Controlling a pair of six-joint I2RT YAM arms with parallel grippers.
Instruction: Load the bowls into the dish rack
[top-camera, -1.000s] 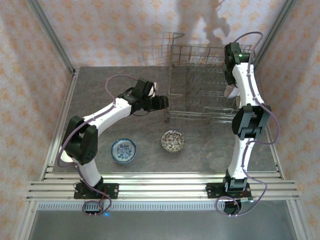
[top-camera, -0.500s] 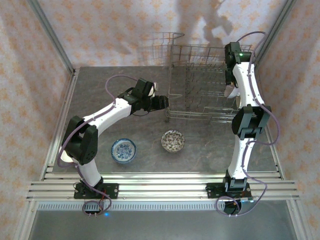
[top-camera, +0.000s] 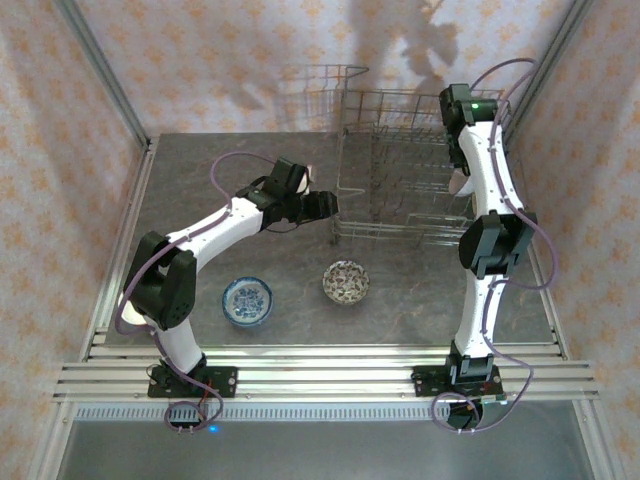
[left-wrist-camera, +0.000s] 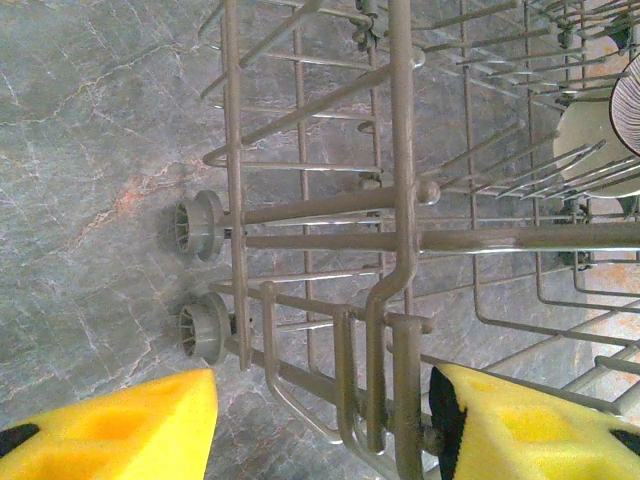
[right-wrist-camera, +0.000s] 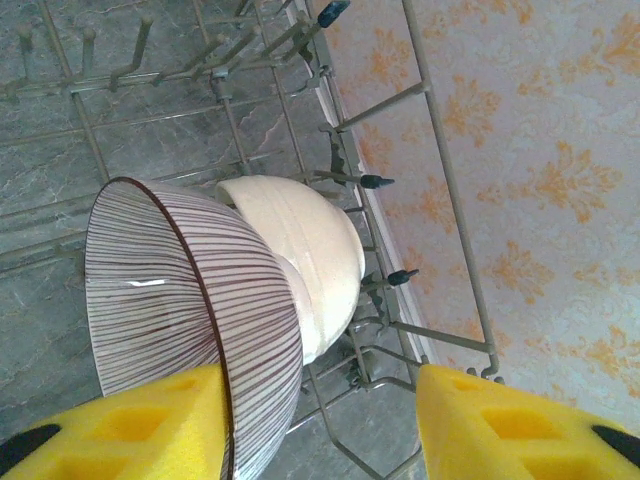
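Striped bowl (right-wrist-camera: 180, 300) and cream bowl (right-wrist-camera: 305, 245) sit in the dish rack (top-camera: 400, 170); blue bowl (top-camera: 247, 299) and patterned bowl (top-camera: 346, 281) lie in front of it, unloaded; left gripper (left-wrist-camera: 322, 405) and right gripper (right-wrist-camera: 320, 400) both spread, gripping nothing.

Right arm (top-camera: 490, 180) nudged over the dish rack (top-camera: 400, 232)
Wrist slightly further left and higher; elbow swung left too.

Grey marbled tabletop (top-camera: 400, 310); orange-flowered wallpaper walls (top-camera: 230, 60) around; aluminium rails (top-camera: 330, 375) at near edge.
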